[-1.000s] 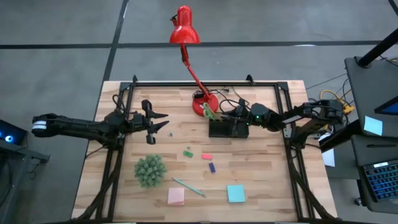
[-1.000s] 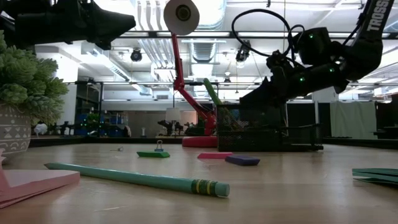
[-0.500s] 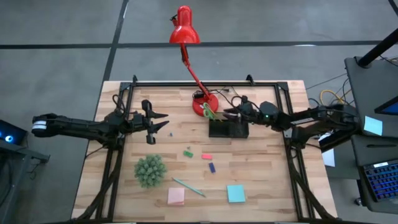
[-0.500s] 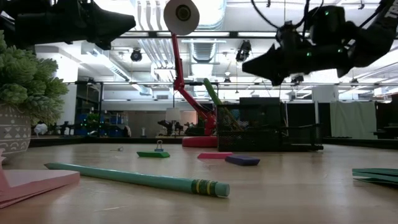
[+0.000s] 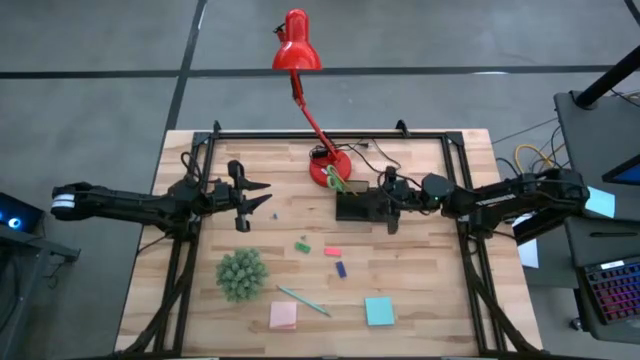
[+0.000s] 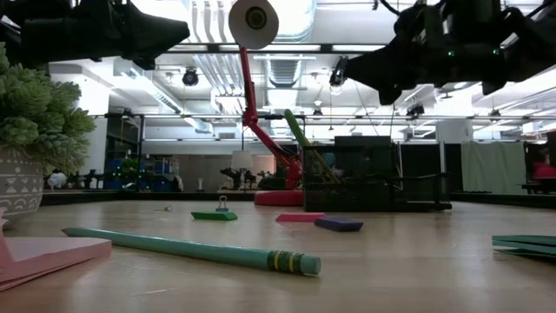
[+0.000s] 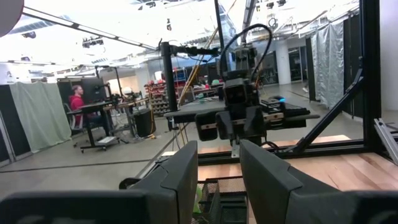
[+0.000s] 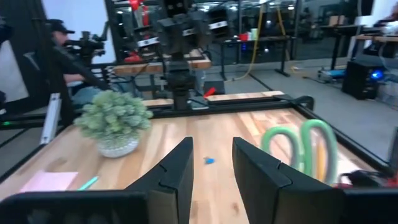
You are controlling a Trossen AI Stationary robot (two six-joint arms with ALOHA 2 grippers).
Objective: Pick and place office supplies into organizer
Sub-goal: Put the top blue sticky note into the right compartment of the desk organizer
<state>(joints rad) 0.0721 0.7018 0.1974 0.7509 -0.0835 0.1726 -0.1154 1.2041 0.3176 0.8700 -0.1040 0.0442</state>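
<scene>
The black organizer point(image 5: 358, 207) stands at the far middle of the table, beside the lamp base. The green-handled scissors point(image 5: 335, 183) stick up out of it, handles point(image 8: 305, 148) uppermost. My right gripper point(image 5: 388, 203) hovers open and level at the organizer's right end, above it point(image 6: 349, 71), holding nothing. My left gripper point(image 5: 252, 198) waits open at the far left, raised. On the near table lie a teal pencil point(image 5: 303, 300), a pink pad point(image 5: 283, 316), a light-blue pad point(image 5: 379, 311), and green point(image 5: 302, 246), red-pink point(image 5: 332, 252) and purple point(image 5: 341, 269) pieces.
A red desk lamp point(image 5: 297, 45) stands on its round base point(image 5: 328, 168) just left of the organizer, with cables behind. A fuzzy green ball point(image 5: 241, 274) in a pot sits at the near left. A black frame point(image 5: 190, 250) borders the table. People sit in the room beyond.
My right gripper has risen from over the organizer and moved toward the table's near edge, tipping up from a downward slant to level. The organizer and scissors have stayed where they were.
</scene>
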